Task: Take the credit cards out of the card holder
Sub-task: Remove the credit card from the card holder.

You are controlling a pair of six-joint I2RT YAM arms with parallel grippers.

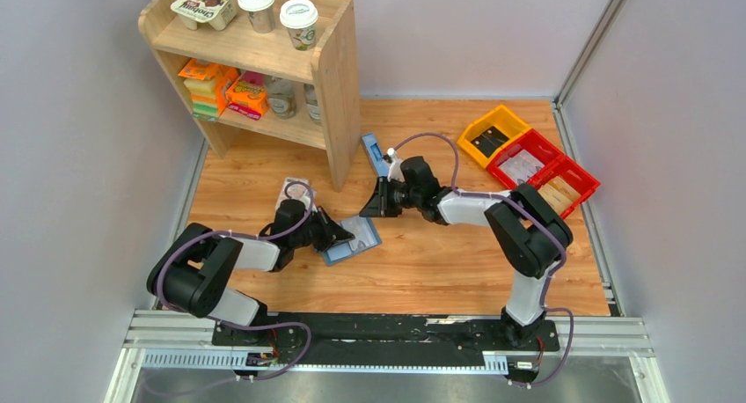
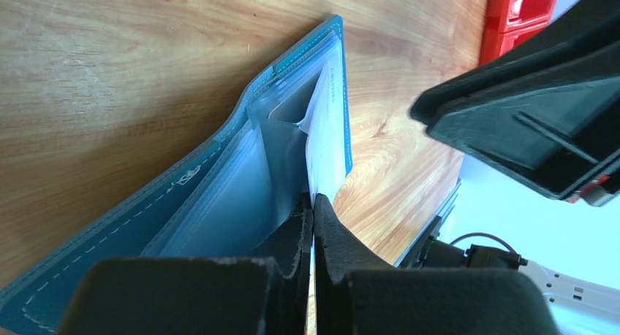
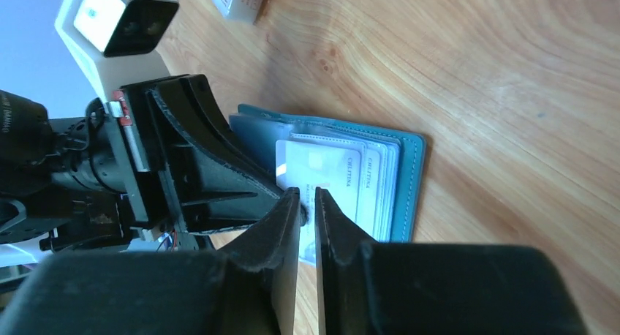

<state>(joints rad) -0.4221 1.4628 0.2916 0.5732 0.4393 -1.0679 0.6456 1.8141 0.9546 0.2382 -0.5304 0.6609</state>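
Observation:
The teal-blue card holder (image 1: 362,238) lies open on the wooden table, with pale pocket panels and white cards (image 3: 329,170) showing inside. My left gripper (image 1: 343,236) lies low over it, shut on the edge of a thin white card (image 2: 327,152) that stands up from the pockets (image 2: 313,200). I cannot tell whether a pocket leaf is also pinched. My right gripper (image 1: 369,208) hovers just beyond the holder's far edge. Its jaws (image 3: 307,196) are a narrow slit apart with nothing between them. It also shows in the left wrist view (image 2: 526,115).
A wooden shelf (image 1: 334,86) with cups and packs stands at the back left. A narrow blue-and-white box (image 1: 373,152) lies beside it. A pink patterned pack (image 1: 295,192) lies behind my left arm. A yellow bin (image 1: 493,130) and red bins (image 1: 528,161) sit at the back right.

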